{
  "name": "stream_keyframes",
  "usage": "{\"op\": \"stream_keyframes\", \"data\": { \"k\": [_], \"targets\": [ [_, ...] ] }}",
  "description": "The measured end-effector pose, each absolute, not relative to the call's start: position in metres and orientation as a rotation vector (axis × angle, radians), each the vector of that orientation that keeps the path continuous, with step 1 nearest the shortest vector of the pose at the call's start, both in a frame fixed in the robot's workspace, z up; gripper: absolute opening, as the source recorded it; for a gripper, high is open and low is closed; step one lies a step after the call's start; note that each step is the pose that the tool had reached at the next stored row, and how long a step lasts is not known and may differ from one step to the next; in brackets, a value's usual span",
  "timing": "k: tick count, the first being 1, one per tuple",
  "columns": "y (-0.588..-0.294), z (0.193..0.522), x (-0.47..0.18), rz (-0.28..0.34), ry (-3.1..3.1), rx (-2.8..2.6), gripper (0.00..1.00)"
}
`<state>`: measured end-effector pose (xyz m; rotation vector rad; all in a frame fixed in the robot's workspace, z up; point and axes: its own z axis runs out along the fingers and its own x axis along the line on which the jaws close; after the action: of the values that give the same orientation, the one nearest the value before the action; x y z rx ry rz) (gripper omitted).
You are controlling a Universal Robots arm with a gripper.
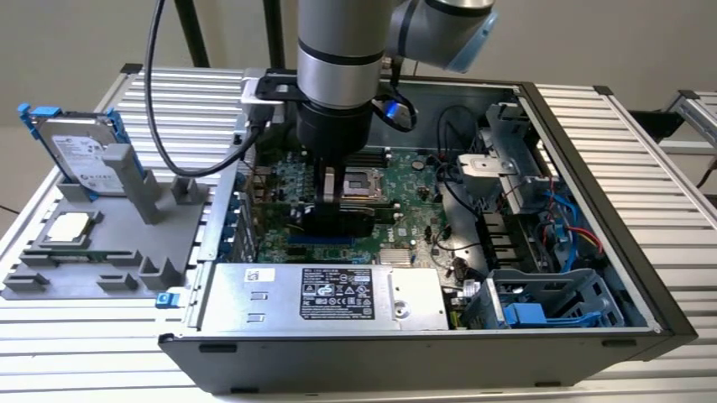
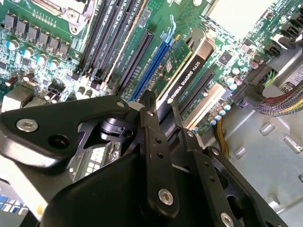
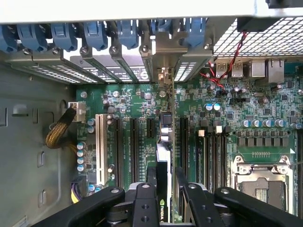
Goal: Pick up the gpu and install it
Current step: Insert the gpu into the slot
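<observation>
My jaws (image 2: 158,118) clamped on the gpu (image 2: 182,78), card upright over the motherboard (image 3: 208,123) slots; white lettering on its black edge, pc case (image 1: 583,336) open.

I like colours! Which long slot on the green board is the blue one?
The blue slot lies right beside the gpu that the end effector grips. The other long ones are black slots, plus one white slot.

Robotics lab, slatted aluminium workbench (image 1: 627,143), open computer case (image 1: 583,277), grey parts fixture (image 1: 101,269)
</observation>
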<state>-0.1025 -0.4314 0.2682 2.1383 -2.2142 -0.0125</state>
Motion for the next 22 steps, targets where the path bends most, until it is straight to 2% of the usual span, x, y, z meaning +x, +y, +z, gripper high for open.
{"op": "stream_keyframes", "data": {
  "k": [22],
  "targets": [
    [-0.4303,0.2644,-0.1025,-0.012,-2.211,2.142,0.00]
  ]
}}
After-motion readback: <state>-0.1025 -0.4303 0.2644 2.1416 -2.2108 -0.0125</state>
